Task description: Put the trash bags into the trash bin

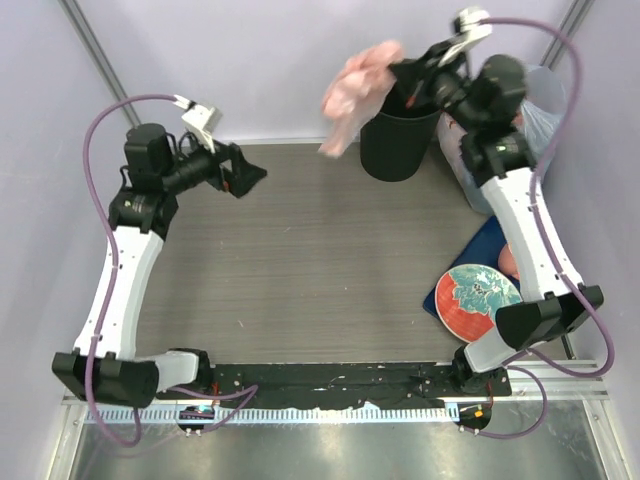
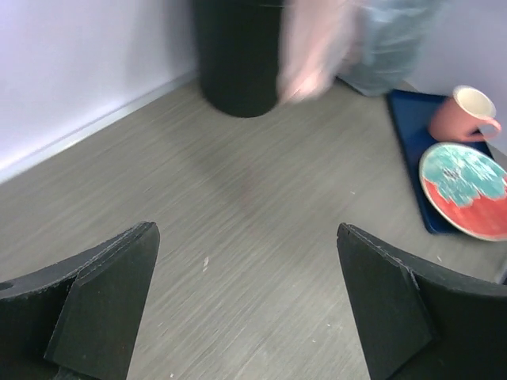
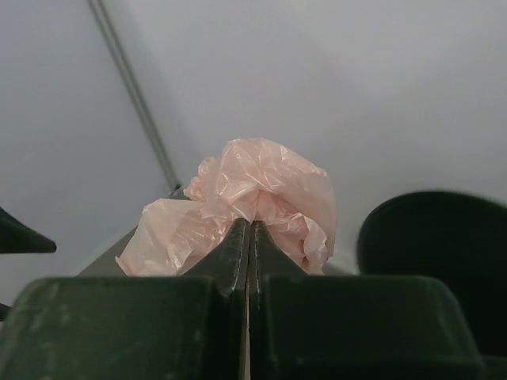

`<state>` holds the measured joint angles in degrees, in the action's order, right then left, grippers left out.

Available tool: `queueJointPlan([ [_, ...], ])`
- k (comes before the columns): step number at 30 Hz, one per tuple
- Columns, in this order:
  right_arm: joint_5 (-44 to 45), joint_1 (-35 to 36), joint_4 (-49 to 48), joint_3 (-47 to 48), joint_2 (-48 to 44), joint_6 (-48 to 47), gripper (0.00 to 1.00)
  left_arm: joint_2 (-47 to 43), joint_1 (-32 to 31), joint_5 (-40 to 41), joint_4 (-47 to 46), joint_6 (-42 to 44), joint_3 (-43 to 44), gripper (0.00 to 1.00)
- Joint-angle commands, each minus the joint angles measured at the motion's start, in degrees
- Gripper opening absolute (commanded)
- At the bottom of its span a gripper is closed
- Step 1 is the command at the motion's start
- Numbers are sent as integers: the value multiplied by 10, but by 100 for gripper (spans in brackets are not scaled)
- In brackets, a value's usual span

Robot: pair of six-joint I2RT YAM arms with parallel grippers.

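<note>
The crumpled pale pink trash bag (image 1: 355, 95) hangs in the air just left of the round black trash bin (image 1: 398, 145), which stands at the back of the table. My right gripper (image 1: 405, 75) is shut on the bag's top, beside the bin's rim. In the right wrist view the closed fingertips (image 3: 251, 224) pinch the pink bag (image 3: 269, 178), with the bin (image 3: 436, 253) to the right. My left gripper (image 1: 245, 175) is open and holds nothing, raised over the left of the table. From its wrist, the left gripper (image 2: 247, 237) faces the bin (image 2: 238, 55) and the blurred bag (image 2: 313, 47).
A bulging clear-bluish bag (image 1: 545, 115) leans behind the right arm at the back right. A blue tray (image 1: 480, 250) at the right edge carries a red and teal plate (image 1: 477, 300) and a pink mug (image 2: 467, 115). Pale walls close in the table.
</note>
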<state>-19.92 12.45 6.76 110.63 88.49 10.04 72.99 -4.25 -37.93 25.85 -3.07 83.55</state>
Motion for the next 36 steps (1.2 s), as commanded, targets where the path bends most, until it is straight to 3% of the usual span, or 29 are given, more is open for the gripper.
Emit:
queueJointPlan([
  [1, -43, 69, -5, -73, -2, 33, 1, -62, -86, 15, -47, 100, -41, 100],
  [8, -73, 144, -13, -131, 13, 57, 1, -81, -227, 173, -69, 162, -108, 100],
  [15, -75, 163, -16, -161, 2, 74, 1, -77, -267, 372, -106, 223, -161, 96],
  [16, -76, 165, -14, -163, 2, 74, 1, -73, -267, 375, -109, 224, -165, 93],
  [19, -78, 166, -9, -171, 3, 77, 1, -82, -266, 381, -112, 214, -173, 71],
  [20, -80, 167, -8, -173, 4, 78, 1, -88, -266, 360, -117, 208, -178, 60],
  [22, -86, 167, -3, -171, 11, 81, 1, -106, -267, 322, -129, 201, -196, 51],
  [23, -88, 167, -3, -170, 13, 83, 1, -108, -267, 319, -131, 194, -198, 39],
  [26, -99, 167, 3, -167, 20, 85, 1, -102, -266, 331, -111, 185, -192, 32],
  [28, -100, 167, 4, -168, 20, 86, 1, -99, -266, 355, -110, 184, -191, 49],
  [29, -101, 166, 4, -168, 20, 86, 1, -98, -266, 375, -112, 184, -190, 75],
  [31, -101, 167, 3, -168, 21, 89, 1, -99, -266, 379, -114, 183, -189, 99],
  [36, -122, 167, -1, -168, 24, 100, 1, -81, -266, 384, -116, 183, -179, 100],
])
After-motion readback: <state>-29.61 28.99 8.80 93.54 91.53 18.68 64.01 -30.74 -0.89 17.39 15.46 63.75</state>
